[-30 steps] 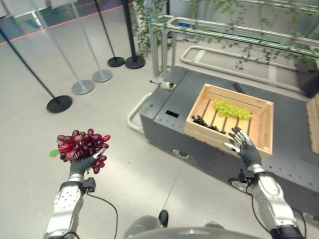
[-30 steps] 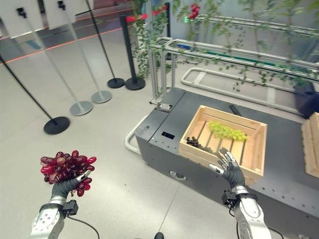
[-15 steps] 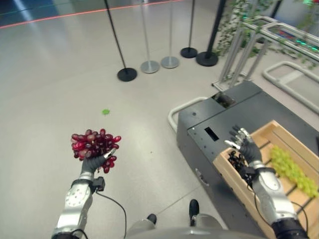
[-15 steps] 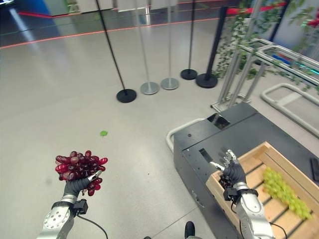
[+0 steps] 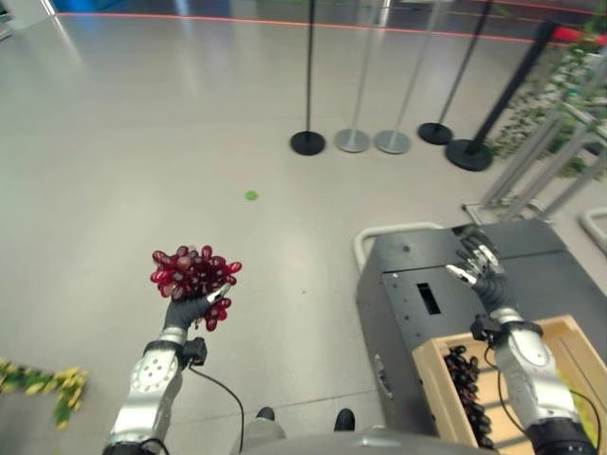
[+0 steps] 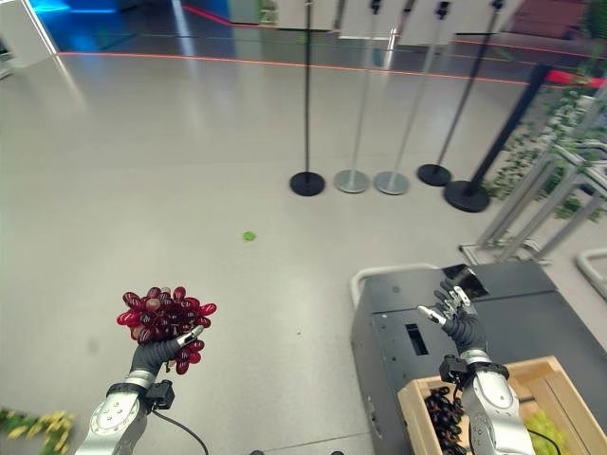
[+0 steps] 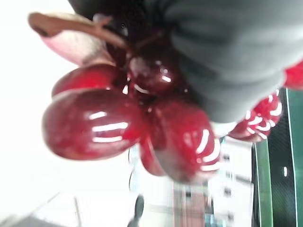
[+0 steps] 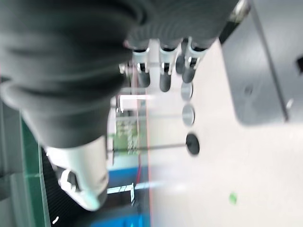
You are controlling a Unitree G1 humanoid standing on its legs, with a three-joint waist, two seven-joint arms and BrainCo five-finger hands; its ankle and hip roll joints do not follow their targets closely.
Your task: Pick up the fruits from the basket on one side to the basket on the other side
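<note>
Meanwhile the view has swung left off the slatted wooden crate (image 5: 560, 341), the left hand (image 5: 187, 308) fingers still curled round the red grape bunch (image 5: 194, 275), right hand (image 5: 482, 275) spread empty above the dark grey cart's (image 5: 417, 275) corner, so delivery looks pending.

Both head cameras looked down from above, sharing the floor (image 5: 142, 142), the posts (image 6: 307, 180) and the crate (image 6: 531, 379). Each wrist camera looked out along its own hand, very close.
</note>
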